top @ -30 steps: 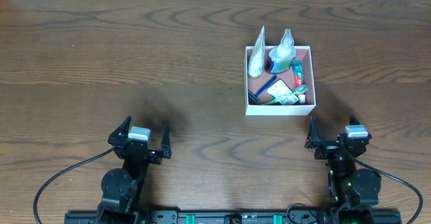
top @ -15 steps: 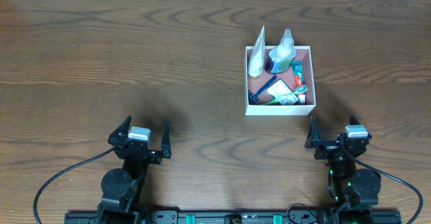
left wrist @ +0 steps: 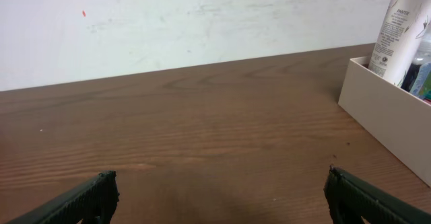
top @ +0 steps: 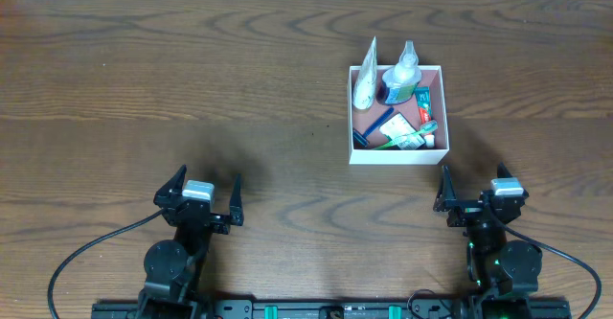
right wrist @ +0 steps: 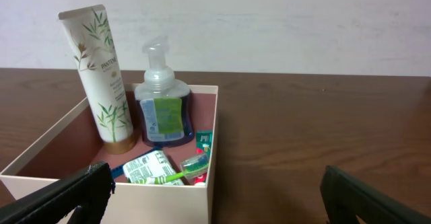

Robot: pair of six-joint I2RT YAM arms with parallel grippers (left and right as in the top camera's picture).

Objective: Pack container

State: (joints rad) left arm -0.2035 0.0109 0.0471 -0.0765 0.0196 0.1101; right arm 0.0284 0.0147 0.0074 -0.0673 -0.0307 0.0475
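**Container**: sits right of centre on the surface, just ahead of the right end effector.

**Left end effector** and right end effector: jaws apart, empty, at the near edge.

**Step:** packing looks complete, with no loose item in view. Any further insertion should drop into the low near half, clear of the tall tube and pump bottle.

**Views:** only the right wrist view shows both standing upright along the far side. Only the overhead gives the layout. The left wrist view catches one corner.

The dark wood-grain counter meets a white wall at its far edge. Toward the far right, inside the container, a white leaf-printed tube stands upright beside a clear pump bottle, with a green toothbrush lying in front.
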